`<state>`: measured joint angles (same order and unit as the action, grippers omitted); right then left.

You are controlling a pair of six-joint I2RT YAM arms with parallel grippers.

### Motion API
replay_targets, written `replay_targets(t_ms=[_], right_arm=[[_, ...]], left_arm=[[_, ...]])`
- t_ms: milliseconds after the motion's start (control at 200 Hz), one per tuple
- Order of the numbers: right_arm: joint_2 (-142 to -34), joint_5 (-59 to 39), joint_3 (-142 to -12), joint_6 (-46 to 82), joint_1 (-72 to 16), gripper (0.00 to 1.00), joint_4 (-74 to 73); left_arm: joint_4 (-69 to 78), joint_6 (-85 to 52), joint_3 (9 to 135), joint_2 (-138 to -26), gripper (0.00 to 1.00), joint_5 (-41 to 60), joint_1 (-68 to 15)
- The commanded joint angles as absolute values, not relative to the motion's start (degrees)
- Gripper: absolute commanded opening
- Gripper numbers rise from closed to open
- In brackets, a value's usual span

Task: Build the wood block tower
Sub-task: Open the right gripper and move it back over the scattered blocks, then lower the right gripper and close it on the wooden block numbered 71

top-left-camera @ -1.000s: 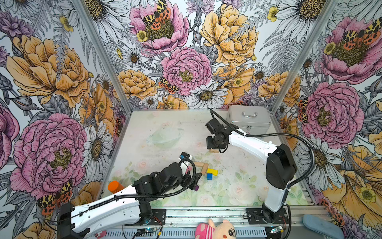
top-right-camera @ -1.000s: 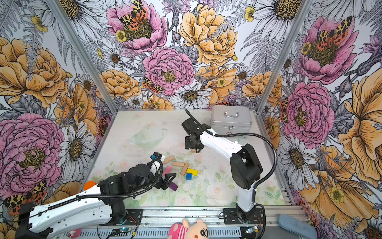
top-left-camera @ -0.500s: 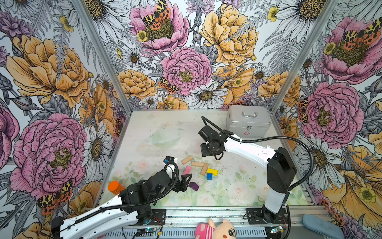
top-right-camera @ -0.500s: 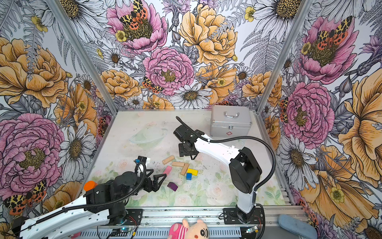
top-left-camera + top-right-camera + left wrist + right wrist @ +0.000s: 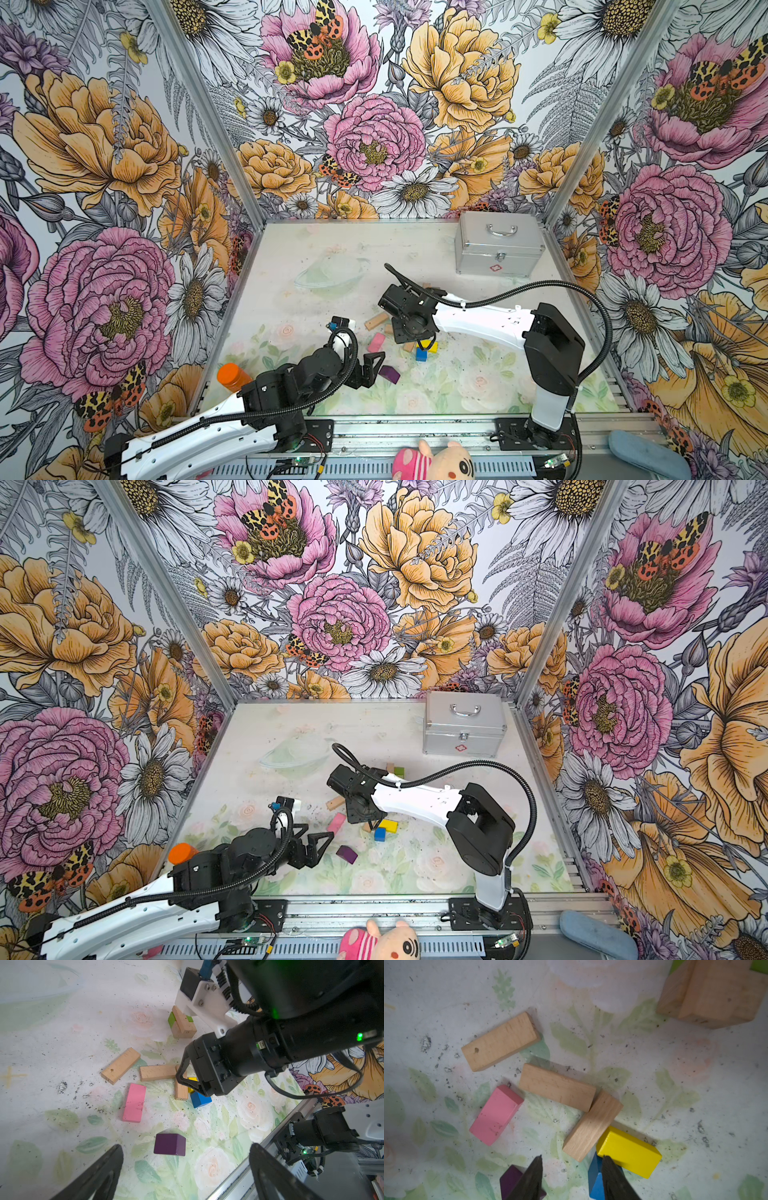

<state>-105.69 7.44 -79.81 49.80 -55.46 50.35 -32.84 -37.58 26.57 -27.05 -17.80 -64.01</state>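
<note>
Loose wood blocks lie mid-table: three tan bars point(image 5: 557, 1086), a pink one point(image 5: 496, 1114), a yellow one point(image 5: 629, 1151), a blue one point(image 5: 595, 1178) and a purple one point(image 5: 169, 1144). The tower point(image 5: 182, 1024) is a low stack of tan and green pieces behind them, partly hidden by the right arm in both top views. My right gripper point(image 5: 572, 1160) hangs open just above the end of a tan bar, beside the blue and yellow blocks, holding nothing. My left gripper point(image 5: 185, 1176) is open wide, just short of the purple block point(image 5: 388, 374).
A silver metal case point(image 5: 498, 249) stands at the back right. An orange-capped bottle point(image 5: 232, 376) sits by the left arm at the front left. The faint bowl point(image 5: 332, 274) shape mid-left is a flat print on the table cover. The metal front rail point(image 5: 415, 424) and a plush toy point(image 5: 436, 461) border the front.
My right gripper has come from the tower toward the front, down over the loose blocks, and its jaws have narrowed. My left arm has drawn back to the front left.
</note>
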Motion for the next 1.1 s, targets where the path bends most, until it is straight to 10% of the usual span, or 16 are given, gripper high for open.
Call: replay_targets(t_ms=[0,1096], right_arm=[[-106.6,9.5,-78.9,52.6,-55.3,0.48,49.7],[-113.8,5.6,-78.1,52.7,-53.5,0.42,46.9]], left_arm=[[-33.0,-37.0,25.6,-25.8,0.96,-18.9,-64.4],[-33.1,-35.1,26.0,-25.6,0.96,-19.1,-64.1]])
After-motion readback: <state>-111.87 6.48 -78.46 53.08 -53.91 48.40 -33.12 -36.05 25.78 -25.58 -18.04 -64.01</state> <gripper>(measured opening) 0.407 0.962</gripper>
